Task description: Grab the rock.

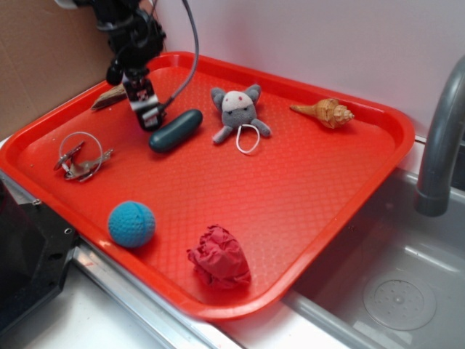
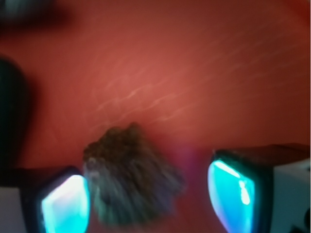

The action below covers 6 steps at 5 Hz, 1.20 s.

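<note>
The rock (image 2: 129,177) is a rough, lumpy brown-grey stone lying on the red tray (image 2: 194,73). In the wrist view it sits between my two fingers, close against the left pad (image 2: 65,204), with a gap to the right pad (image 2: 231,191). My gripper (image 2: 150,194) is open around it. In the exterior view my gripper (image 1: 149,116) is lowered to the tray at the back left, and the rock is hidden by it.
A dark teal capsule (image 1: 176,130) lies just right of the gripper and a flat tan-brown piece (image 1: 109,97) behind it. The tray (image 1: 305,196) also holds a grey plush toy (image 1: 238,110), a shell (image 1: 327,112), a metal ring clip (image 1: 80,156), a blue ball (image 1: 131,223) and a red crumpled wad (image 1: 220,257). A sink (image 1: 392,291) is at the right.
</note>
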Tool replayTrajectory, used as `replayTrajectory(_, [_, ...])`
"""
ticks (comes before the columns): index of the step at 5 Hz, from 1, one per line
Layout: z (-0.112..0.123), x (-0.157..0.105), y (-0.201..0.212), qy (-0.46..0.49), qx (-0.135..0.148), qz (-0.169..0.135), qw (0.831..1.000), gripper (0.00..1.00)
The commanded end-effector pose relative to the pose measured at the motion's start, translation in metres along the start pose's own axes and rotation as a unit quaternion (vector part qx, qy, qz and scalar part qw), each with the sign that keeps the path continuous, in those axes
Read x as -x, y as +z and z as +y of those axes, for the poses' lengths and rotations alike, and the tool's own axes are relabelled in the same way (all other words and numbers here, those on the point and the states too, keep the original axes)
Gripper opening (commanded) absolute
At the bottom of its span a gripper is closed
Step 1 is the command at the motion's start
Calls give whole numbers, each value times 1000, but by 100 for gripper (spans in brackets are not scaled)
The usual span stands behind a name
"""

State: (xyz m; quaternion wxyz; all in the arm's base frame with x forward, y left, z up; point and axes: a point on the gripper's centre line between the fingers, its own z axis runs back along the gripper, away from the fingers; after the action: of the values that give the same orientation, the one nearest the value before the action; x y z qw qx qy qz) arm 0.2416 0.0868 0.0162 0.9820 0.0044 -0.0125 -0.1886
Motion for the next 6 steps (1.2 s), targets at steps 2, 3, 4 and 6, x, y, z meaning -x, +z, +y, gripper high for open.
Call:
replayTrajectory(2, [-20,-5,-12,2,-7,1,1000,0])
replayTrajectory(3, [-23,-21,10,18,-9,-20,1000,0])
replayTrajectory(4, [-53,-38,62,109,-26,-87,990,0])
replayTrajectory(6, [-121,-28,170,196,30,-113,974,0])
